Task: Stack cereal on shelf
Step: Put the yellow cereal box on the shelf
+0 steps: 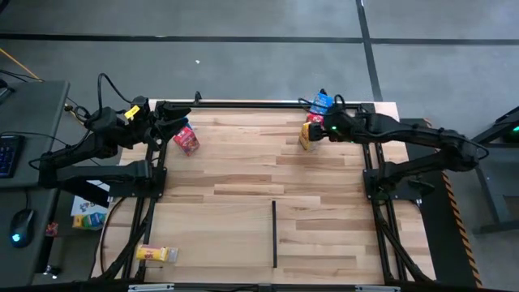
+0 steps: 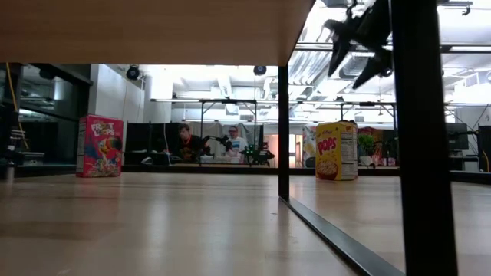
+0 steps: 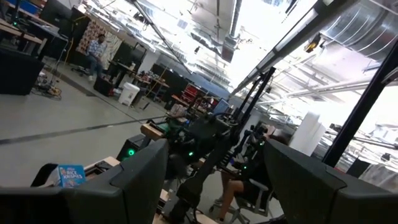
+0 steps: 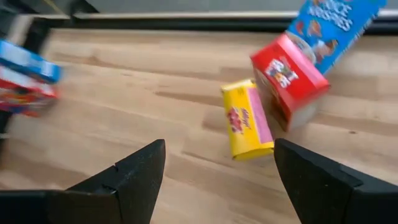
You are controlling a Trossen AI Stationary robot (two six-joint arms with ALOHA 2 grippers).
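Note:
Three cereal cartons stand close together at the table's far right: a yellow one [image 4: 247, 121], a red one [image 4: 289, 78] and a blue one [image 4: 333, 25] behind it by the far rail. My right gripper [image 4: 219, 149] hovers open above them, tipped downward, with nothing between its fingers; it is also seen in the low view [image 2: 357, 42]. Another red carton [image 1: 186, 139] stands upright at the far left, just in front of my left gripper [image 1: 172, 122], which is open, raised and points up into the room. A second yellow carton [image 1: 156, 254] lies at the near left corner.
A black frame [image 1: 243, 104] runs along the table's far edge and down both sides. A thin black upright [image 2: 284, 130] stands on the table's near middle under a wooden board [image 2: 153, 31]. People sit in the room beyond. Bare wood lies across the table's middle [image 1: 243, 186].

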